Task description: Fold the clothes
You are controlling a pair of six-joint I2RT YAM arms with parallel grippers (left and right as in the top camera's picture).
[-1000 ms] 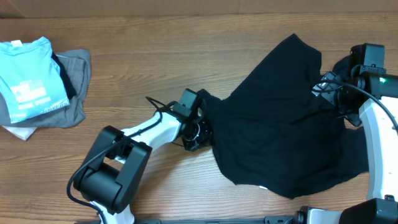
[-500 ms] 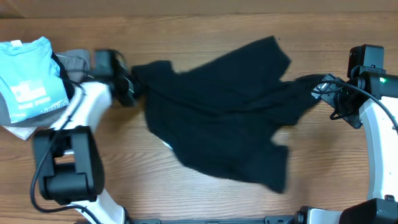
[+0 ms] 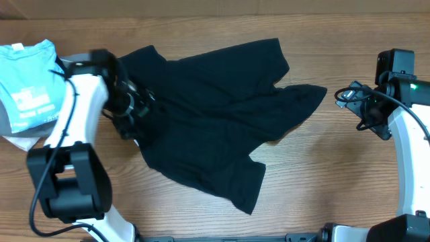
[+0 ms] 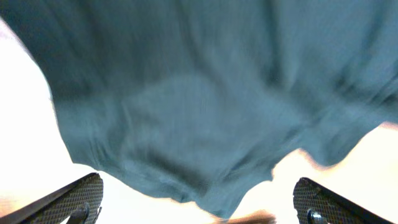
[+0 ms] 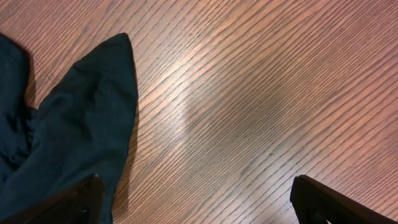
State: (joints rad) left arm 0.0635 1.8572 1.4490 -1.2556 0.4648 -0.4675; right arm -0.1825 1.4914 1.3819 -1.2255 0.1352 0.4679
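**Creases at risk of being folded in**

Black garment (image 3: 215, 114) crumpled across the table (image 3: 336, 188), near the folded pile (image 3: 30, 87). Left gripper (image 3: 132, 106) at its left edge, fingers spread, grasping nothing; right gripper (image 3: 349, 95) likewise released, off the cloth. Likely to trap bunched layers if pinched unflattened.

Black garment (image 3: 215, 114) is being observed unfolded and rumpled across the middle of the table. Its surface is being creased by many wrinkles. A pointed corner (image 5: 81, 137) is being seen flat on the wood at its right end. From the left wrist the cloth is being rendered only as a blur.

Far left, a folded light blue shirt (image 3: 30, 84) with white print is being borne on a grey garment (image 3: 84, 74). A white piece (image 3: 20, 142) is being glimpsed beneath.
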